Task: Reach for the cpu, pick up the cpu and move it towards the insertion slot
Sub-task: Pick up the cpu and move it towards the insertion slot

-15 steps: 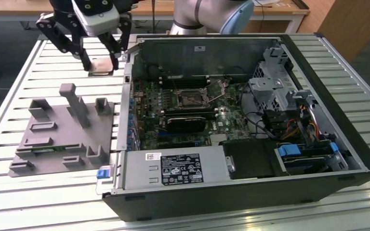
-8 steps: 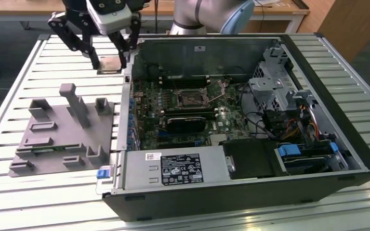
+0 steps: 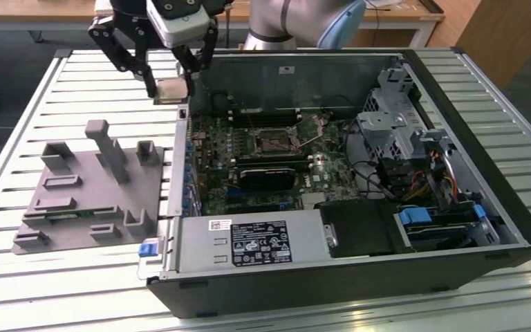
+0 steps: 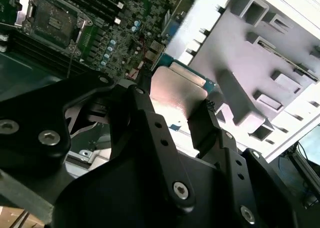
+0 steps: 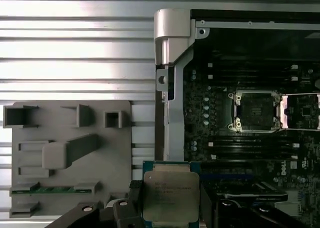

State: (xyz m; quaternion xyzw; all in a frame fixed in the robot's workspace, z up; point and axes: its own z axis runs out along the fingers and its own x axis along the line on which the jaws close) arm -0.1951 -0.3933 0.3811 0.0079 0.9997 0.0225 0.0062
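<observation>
Holding the cpu (image 3: 171,90) clamped between its two black fingers, my gripper (image 3: 169,88) hangs in the air above the slatted metal table (image 3: 35,117), just at the upper corner of the open computer case (image 3: 487,131) on the exterior view's left. In that view the chip sits clear of every surface, its pale face catching the light, with the grey plastic fixture block (image 3: 81,187) lying on the table below and towards the exterior view's left of it. Looking at the first wrist view, I see the cpu (image 5: 170,197) flat and square with its silvery top facing the camera and a blue-green rim around it, dark finger pads (image 5: 206,203) pressed against its opposite sides. The second wrist view shows the same grasp from behind: the chip's (image 4: 176,95) shiny face sticks out beyond the black fingers (image 4: 202,123), which close on its edges. The insertion slot (image 3: 273,142) lies inside the case on the green motherboard (image 3: 247,173), well apart from the chip; I can make out its dark centre and shiny metal frame in the first wrist view (image 5: 255,110), with its hinged metal plate (image 5: 302,110) swung open beside it. Below the socket in the exterior view a long black card (image 3: 265,178) sits across the board.
</observation>
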